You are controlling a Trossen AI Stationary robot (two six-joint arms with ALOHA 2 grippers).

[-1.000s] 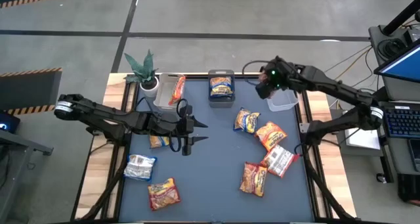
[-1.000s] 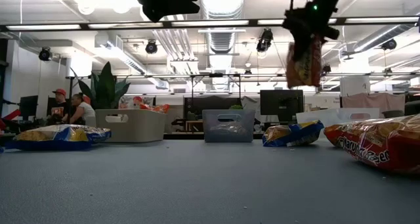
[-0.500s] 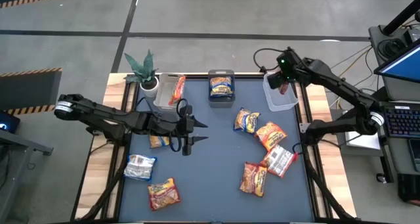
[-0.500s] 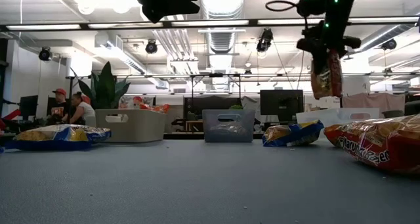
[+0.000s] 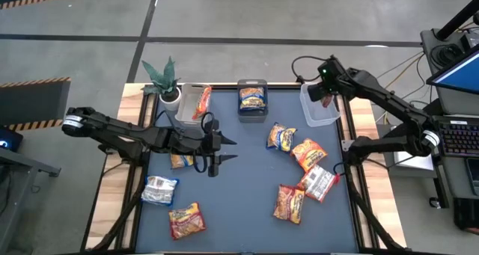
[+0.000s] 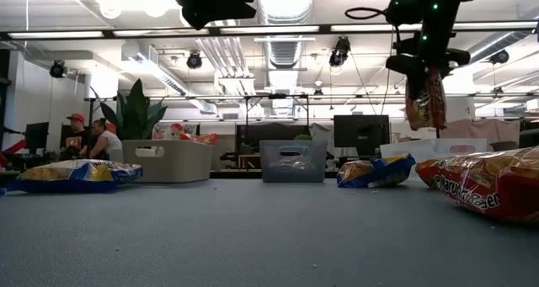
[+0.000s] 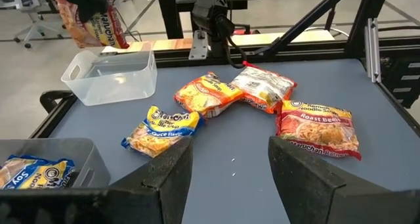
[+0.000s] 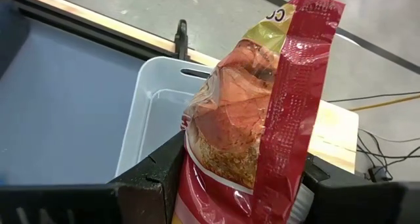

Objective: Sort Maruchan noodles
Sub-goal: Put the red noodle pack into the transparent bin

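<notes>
At the left, the left gripper is held idle over the middle of the blue-grey table, its fingers apart and nothing between them. Loose Maruchan noodles are seen scattered across the mat: a silvery packet and a red one near the front left, then an orange-and-blue packet and a red-orange cluster further right. Two bins at the back already hold packets, an orange one in the first bin and a blue-yellow one in the middle bin.

At the far right, the red packet is clamped by the right gripper and hung directly above the clear bin, which looks empty. The drop-off step appears to be in hand; next, lowering and release into that bin would be called for, with the long packet kept clear of the rim.

Beyond the table, an open office is seen, with a potted plant and seated people.
</notes>
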